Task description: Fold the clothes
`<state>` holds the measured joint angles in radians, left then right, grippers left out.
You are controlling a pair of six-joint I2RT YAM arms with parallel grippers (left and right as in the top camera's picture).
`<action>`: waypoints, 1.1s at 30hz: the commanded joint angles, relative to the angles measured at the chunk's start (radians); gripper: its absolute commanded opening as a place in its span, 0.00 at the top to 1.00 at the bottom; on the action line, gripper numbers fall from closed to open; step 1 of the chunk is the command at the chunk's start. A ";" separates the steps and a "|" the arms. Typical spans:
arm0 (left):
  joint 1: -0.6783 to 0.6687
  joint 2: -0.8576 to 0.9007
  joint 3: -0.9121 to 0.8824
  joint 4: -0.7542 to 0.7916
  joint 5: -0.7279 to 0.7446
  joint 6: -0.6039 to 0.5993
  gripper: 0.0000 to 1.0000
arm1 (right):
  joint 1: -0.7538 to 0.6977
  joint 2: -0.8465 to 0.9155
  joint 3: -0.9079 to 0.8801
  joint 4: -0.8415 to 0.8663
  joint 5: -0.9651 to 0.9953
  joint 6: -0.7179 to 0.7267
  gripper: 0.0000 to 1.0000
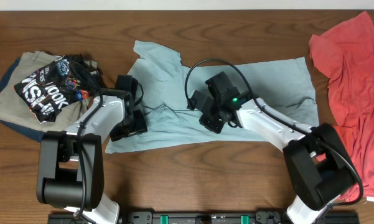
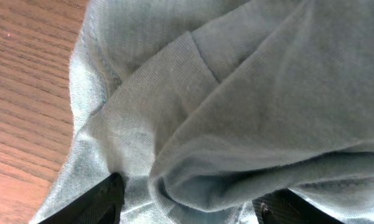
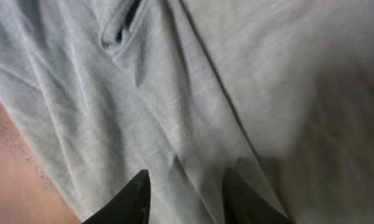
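The only lettering is on the black tee (image 1: 48, 88), at 10 o'clock on the table (image 1: 187, 177). It is in big white block capitals, tilted and crumpled. "OOK" can be made out; the rest is folded under or too small to read.

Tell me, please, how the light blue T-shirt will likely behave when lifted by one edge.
The light blue T-shirt looks floppy: it bunches in soft folds at the left end effector, so it would probably sag. Its thin knit suggests little weight; pushed, it likely wrinkles.
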<state>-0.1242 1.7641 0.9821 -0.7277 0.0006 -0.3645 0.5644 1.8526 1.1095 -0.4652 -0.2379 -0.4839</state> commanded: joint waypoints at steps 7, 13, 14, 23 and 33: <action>0.003 0.026 -0.032 0.023 -0.007 -0.015 0.32 | 0.019 0.029 -0.006 0.029 -0.001 -0.010 0.80; 0.003 0.026 -0.032 0.023 -0.007 -0.015 0.32 | 0.018 0.029 -0.006 0.040 0.003 0.000 0.80; 0.003 0.026 -0.032 0.023 -0.007 -0.015 0.32 | 0.019 0.030 -0.006 0.038 0.003 0.000 0.79; 0.003 0.026 -0.032 0.023 -0.007 -0.015 0.32 | 0.026 0.074 -0.007 0.040 0.003 0.000 0.82; 0.003 0.026 -0.032 0.023 -0.007 -0.015 0.32 | 0.024 0.075 -0.005 0.066 0.141 0.057 0.99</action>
<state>-0.1242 1.7634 0.9810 -0.7273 0.0002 -0.3660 0.5747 1.9160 1.1095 -0.4030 -0.1921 -0.4709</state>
